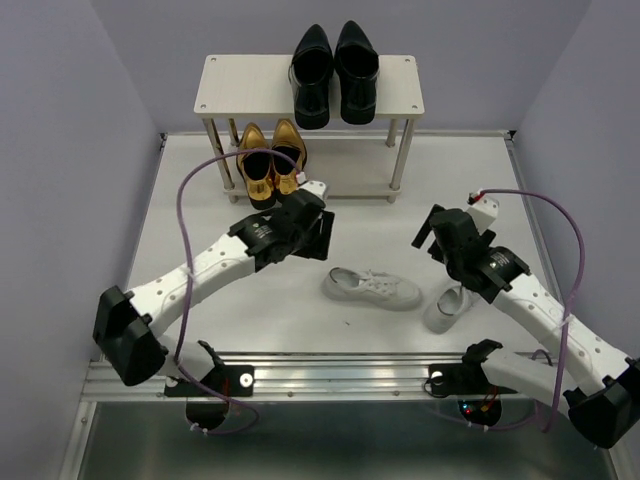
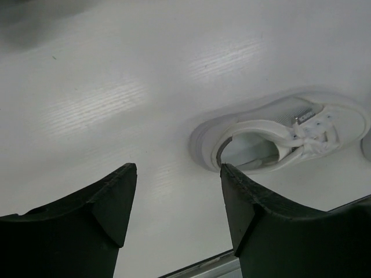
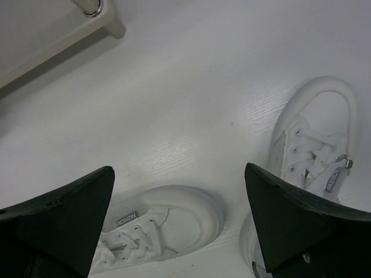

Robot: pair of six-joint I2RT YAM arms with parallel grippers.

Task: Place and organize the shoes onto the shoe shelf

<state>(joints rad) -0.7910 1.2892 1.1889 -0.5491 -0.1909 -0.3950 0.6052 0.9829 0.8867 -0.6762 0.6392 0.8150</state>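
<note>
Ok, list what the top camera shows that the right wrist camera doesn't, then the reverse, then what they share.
Only the top view: the black shoes on the upper board of the shelf, the gold loafers on its lower board, the left arm and the right arm.
Only the right wrist view: the word FASHION on the tongue labels of the middle sneaker and the right sneaker, seen past the open fingers of the right gripper.
Both: the two sneakers on the table, plus one shelf foot.
</note>
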